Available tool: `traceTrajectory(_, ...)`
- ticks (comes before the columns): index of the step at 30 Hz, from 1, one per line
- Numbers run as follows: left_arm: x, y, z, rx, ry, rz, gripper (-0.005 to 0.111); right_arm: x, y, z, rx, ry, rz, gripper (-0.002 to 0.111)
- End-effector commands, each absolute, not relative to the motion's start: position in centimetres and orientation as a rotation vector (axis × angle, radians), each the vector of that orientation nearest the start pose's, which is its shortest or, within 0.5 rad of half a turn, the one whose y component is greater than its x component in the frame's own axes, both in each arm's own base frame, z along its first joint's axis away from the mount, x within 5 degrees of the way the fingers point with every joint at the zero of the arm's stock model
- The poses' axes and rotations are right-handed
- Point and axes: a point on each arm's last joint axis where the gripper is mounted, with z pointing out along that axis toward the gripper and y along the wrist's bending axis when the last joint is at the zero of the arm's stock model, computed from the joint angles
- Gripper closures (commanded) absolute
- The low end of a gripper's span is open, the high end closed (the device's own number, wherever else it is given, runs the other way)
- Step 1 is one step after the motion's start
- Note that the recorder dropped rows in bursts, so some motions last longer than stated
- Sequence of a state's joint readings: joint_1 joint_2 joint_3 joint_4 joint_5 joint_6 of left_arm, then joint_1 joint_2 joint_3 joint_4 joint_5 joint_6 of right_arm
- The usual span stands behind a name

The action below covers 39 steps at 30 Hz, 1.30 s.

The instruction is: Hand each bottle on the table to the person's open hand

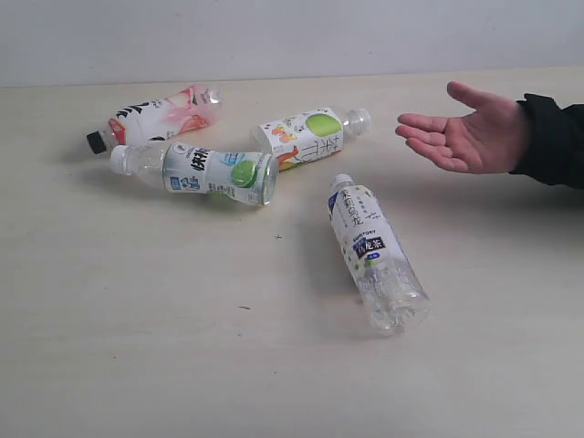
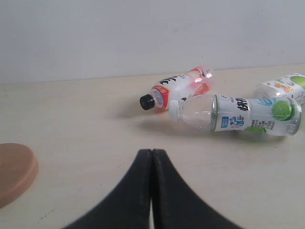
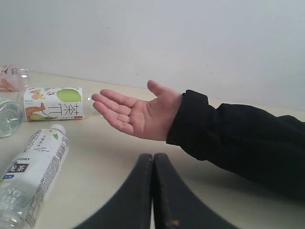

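Note:
Four bottles lie on their sides on the beige table (image 1: 182,347). The pink-red bottle (image 1: 160,117) with a black cap is at the back left. A green-spotted bottle (image 1: 205,171) lies just in front of it, and a second green-spotted one (image 1: 308,137) lies mid-back. Nearer the front lies the white-navy bottle (image 1: 376,251). The person's open hand (image 1: 464,132) hovers palm up at the right, black sleeve behind it. Neither gripper shows in the exterior view. My left gripper (image 2: 152,153) is shut and empty, short of the pink-red bottle (image 2: 178,87). My right gripper (image 3: 153,157) is shut and empty, below the hand (image 3: 138,113).
A round tan wooden disc (image 2: 14,171) lies at the edge of the left wrist view. A pale wall runs behind the table's far edge. The black jacket sleeve (image 3: 243,138) stretches across the table in the right wrist view.

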State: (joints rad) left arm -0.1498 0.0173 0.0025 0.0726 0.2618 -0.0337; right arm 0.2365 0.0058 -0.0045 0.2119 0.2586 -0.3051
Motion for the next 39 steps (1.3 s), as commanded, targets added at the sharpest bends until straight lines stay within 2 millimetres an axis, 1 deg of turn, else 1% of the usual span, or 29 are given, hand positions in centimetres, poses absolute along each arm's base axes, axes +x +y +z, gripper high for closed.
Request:
traceTrajectory(1,5.6,-0.7,19.7,0.13,1.663,-0.091,0.107,5.3,1.7,19.1,-0.328,1.694,0.138,0.108)
traceTrajectory(4,5.6,-0.9,21.6,0.054,1.463,-0.186,0.107,5.3,1.7,19.1,-0.328,1.694,0.138,0.108)
traceTrajectory(8,5.0,-0.9,24.0,-0.111,1.194,-0.459,0.107,5.3,1.7,19.1,-0.328,1.694,0.138,0.108)
traceTrajectory(11,4.1,-0.9,25.6,-0.163,0.986,-0.64,0.107,5.3,1.7,19.1,-0.328,1.694,0.138,0.108)
traceTrajectory(13,3.6,-0.8,26.7,-0.167,0.893,-0.705,0.107,5.3,1.7,19.1,-0.328,1.694,0.138,0.108)
traceTrajectory(15,3.1,-0.8,28.8,-0.161,0.856,-0.721,0.107,5.3,1.7,19.1,-0.328,1.694,0.138,0.108)
traceTrajectory(16,3.1,-0.8,30.1,-0.164,0.873,-0.713,0.107,5.3,1.7,19.1,-0.328,1.694,0.138,0.108)
traceTrajectory(18,3.6,-0.8,32.3,-0.178,0.966,-0.67,0.107,5.3,1.7,19.1,-0.328,1.694,0.138,0.108)
traceTrajectory(20,4.7,-0.9,34.8,-0.161,1.091,-0.573,0.107,5.3,1.7,19.1,-0.328,1.694,0.138,0.108)
traceTrajectory(22,6.7,-1.1,36.8,-0.144,1.238,-0.483,0.107,5.3,1.7,19.1,-0.328,1.694,0.138,0.108)
traceTrajectory(24,9.5,-1.2,37.7,-0.166,1.446,-0.395,0.107,5.3,1.7,19.1,-0.328,1.694,0.138,0.108)
traceTrajectory(25,10.7,-1.3,37.7,-0.183,1.543,-0.365,0.107,5.3,1.7,19.1,-0.328,1.694,0.138,0.108)
traceTrajectory(27,13.4,-1.6,37.1,-0.211,1.789,-0.308,0.107,5.3,1.7,19.1,-0.328,1.694,0.138,0.108)
traceTrajectory(28,14.3,-2.0,36.7,-0.211,1.904,-0.298,0.107,5.3,1.7,19.1,-0.328,1.694,0.138,0.108)
traceTrajectory(30,16.2,-3.4,36.1,-0.105,2.121,-0.312,0.107,5.3,1.7,19.1,-0.328,1.694,0.138,0.108)
traceTrajectory(32,17.7,-5.6,35.5,0.069,2.291,-0.394,0.107,5.3,1.7,19.1,-0.328,1.694,0.138,0.108)
traceTrajectory(34,18.8,-7.8,35.1,0.24,2.379,-0.497,0.107,5.3,1.7,19.1,-0.328,1.694,0.138,0.108)
traceTrajectory(35,19.3,-9.3,34.8,0.344,2.429,-0.55,0.107,5.3,1.7,19.1,-0.328,1.694,0.138,0.108)
traceTrajectory(36,19.6,-10.2,34.6,0.412,2.456,-0.572,0.107,5.3,1.7,19.1,-0.328,1.694,0.138,0.108)
traceTrajectory(37,20.3,-12.4,33.9,0.537,2.523,-0.565,0.107,5.3,1.7,19.1,-0.328,1.694,0.138,0.108)
traceTrajectory(38,20.5,-13.2,33.5,0.571,2.548,-0.543,0.107,5.3,1.7,19.1,-0.328,1.694,0.138,0.108)
traceTrajectory(39,21.1,-15.2,32.5,0.601,2.603,-0.481,0.107,5.3,1.7,19.1,-0.328,1.694,0.138,0.108)
